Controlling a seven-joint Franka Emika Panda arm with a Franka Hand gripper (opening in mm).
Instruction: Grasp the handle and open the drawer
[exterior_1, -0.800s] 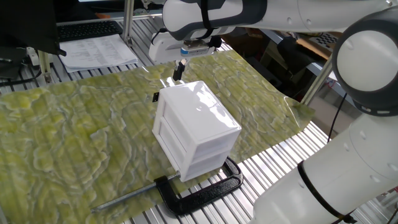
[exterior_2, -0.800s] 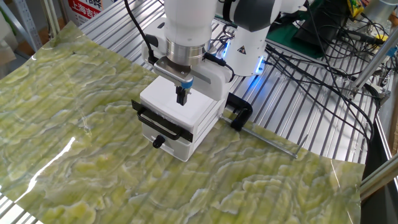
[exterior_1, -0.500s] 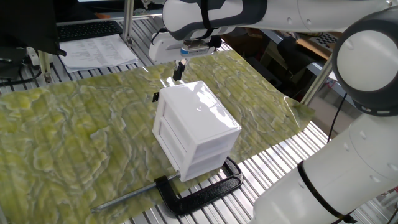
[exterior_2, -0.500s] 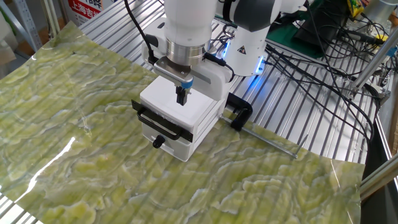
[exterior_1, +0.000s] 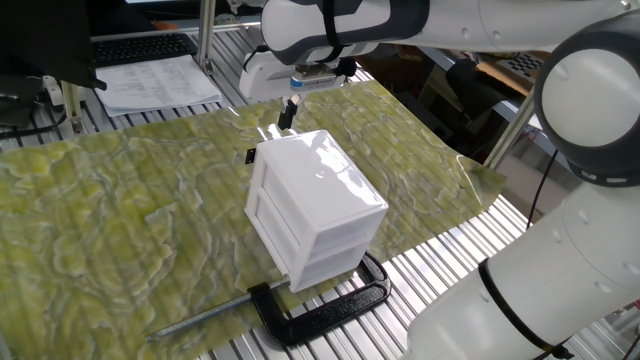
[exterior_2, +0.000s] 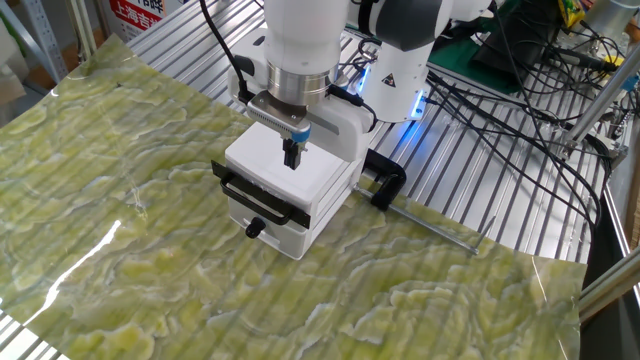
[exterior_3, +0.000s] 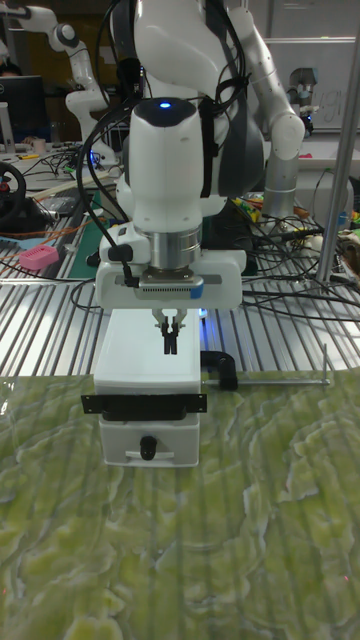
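The drawer (exterior_2: 268, 233) (exterior_3: 150, 446) is the lower white front of a glossy white box (exterior_1: 318, 200) (exterior_2: 292, 182) and it sits pushed in. The handle (exterior_2: 254, 229) (exterior_3: 148, 449), a tiny black knob, sticks out of that front. In the view from behind the box the handle is hidden. My gripper (exterior_2: 292, 155) (exterior_3: 170, 342) (exterior_1: 288, 114) hangs point-down over the box's top, above and behind the handle and touching nothing. Its fingers are shut with nothing between them.
A black bar (exterior_2: 258, 195) (exterior_3: 145, 404) runs across the box front above the drawer. A big black C-clamp (exterior_1: 322, 304) (exterior_2: 386, 181) (exterior_3: 223, 368) lies flat at the box's back on the slatted table. A green-yellow mat (exterior_2: 130, 250) covers the table. Cables (exterior_2: 520, 90) lie behind.
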